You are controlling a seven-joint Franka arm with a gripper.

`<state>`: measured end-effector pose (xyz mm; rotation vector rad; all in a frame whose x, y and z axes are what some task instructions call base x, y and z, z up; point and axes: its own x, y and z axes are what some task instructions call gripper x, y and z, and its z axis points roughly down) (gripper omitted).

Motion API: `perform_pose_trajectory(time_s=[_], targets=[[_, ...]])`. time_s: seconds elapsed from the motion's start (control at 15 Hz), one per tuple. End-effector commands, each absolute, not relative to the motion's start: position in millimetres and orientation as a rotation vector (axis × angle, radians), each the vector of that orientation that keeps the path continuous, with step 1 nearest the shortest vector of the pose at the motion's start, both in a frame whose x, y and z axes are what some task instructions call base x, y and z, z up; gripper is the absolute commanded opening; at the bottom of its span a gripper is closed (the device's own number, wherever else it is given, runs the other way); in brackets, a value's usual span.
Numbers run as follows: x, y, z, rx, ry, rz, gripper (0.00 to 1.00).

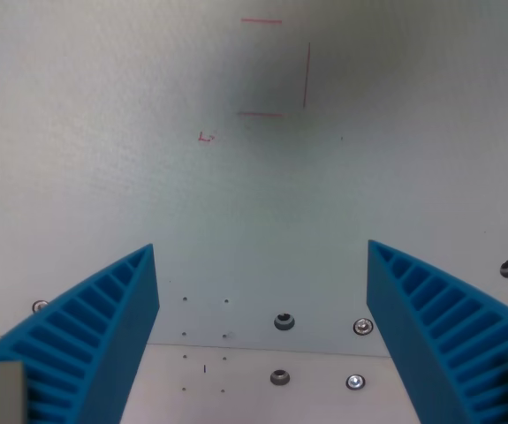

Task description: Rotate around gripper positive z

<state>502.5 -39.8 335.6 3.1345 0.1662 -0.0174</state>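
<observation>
So the gripper (262,256) is hanging over the table with its two blue ribbed fingers (94,340) spread wide apart, one poking in from the wrist view's left bottom corner and the other from the wrist view's right bottom corner, and nothing is sitting between them, just bare surface. Since the task is only about turning the gripper itself, there's no separate item to hunt for, the pincer is the whole show and it's sitting at the near edge of the view. Looking between the fingers, a few screws (284,321) are showing in the pale plate, a couple dark ones near the middle and shinier ones a bit to the right, plus some tiny holes (185,300) running in a small grid to their left. A seam line is crossing the plate just near of the upper screws. Further out, the white table (103,132) is filling the rest of the frame, with thin red marks (261,113) drawn at the far middle, two short horizontal strokes and one vertical one, and a small red scribble (205,137) just left of them. A soft shadow is lying over that far middle patch.
</observation>
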Motion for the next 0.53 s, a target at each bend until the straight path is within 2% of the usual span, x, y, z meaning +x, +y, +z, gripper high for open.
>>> perform_pose_trajectory(time_s=[0.07,0.53], targets=[[502.4,-39.8,337.0,3.135,0.148,-0.013,1.0],[502.4,-39.8,337.0,3.138,0.02,-0.013,1.0]])
